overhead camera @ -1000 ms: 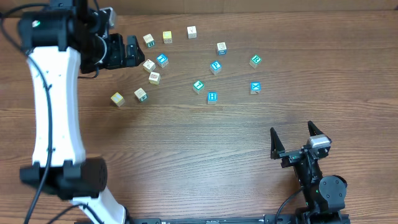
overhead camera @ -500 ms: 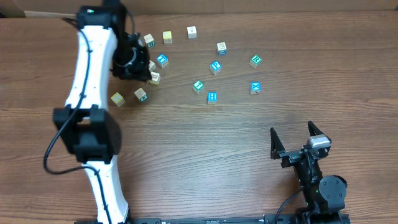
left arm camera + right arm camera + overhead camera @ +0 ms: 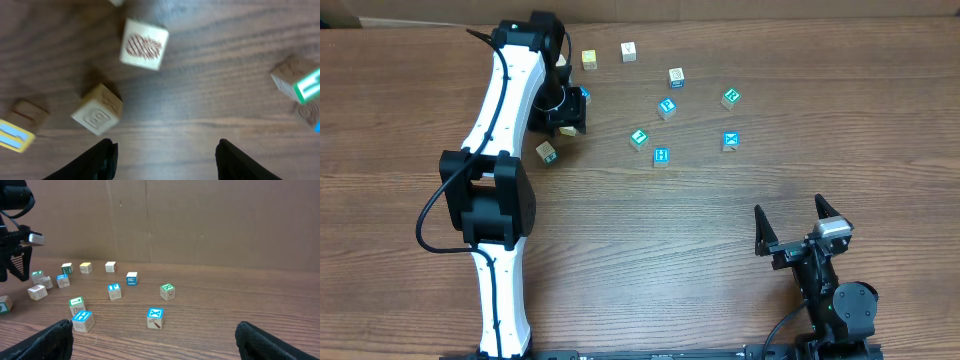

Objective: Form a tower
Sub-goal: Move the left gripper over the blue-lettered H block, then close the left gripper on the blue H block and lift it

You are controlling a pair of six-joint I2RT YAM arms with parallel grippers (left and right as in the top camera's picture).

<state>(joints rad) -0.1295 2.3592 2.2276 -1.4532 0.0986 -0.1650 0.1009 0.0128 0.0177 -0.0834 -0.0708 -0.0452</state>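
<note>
Overhead, no tower stands yet, loose cubes (image 3: 666,107) lie at twelve o'clock on the tabletop (image 3: 650,250), and the right hand (image 3: 789,208) is wide and empty at five; by the left wrist, the left hand (image 3: 165,146), spread and empty, should centre the plain cube (image 3: 97,109) at ten o'clock before closing squarely.

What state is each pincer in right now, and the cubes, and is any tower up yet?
Left pincer: open, empty, over loose cubes.
Right pincer: open, empty, well away from the cubes.
Blue X cube: lying single, nothing on it or under it.
Other cubes: scattered singly, none stacked.
Tower: not started.
</note>
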